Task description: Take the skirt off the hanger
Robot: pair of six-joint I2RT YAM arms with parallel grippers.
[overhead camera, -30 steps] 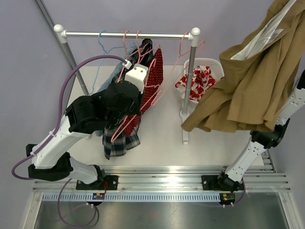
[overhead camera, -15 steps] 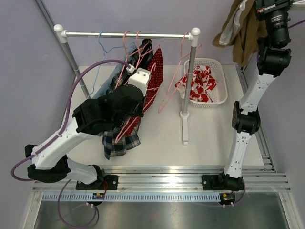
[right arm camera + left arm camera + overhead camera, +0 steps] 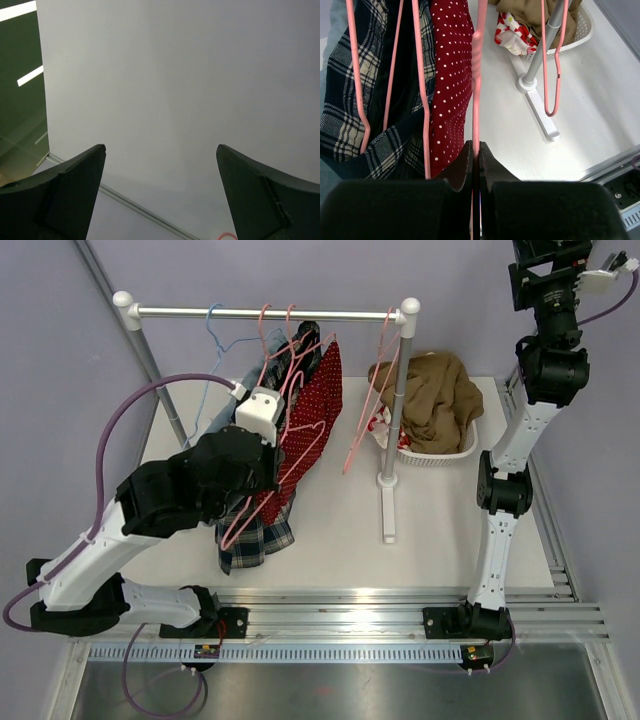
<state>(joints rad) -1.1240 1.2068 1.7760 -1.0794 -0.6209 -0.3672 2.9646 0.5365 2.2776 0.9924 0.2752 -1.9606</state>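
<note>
skirt in basket below wide-open empty right hand; left hand tight on hanger

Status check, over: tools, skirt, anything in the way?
Left tool shut on pink hanger. Right tool open, raised, empty. Tan skirt heaped in white basket. Rack post stands close beside basket.

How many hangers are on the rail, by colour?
Blue hanger: 1
Pink hangers: 3
Total: 4
</note>
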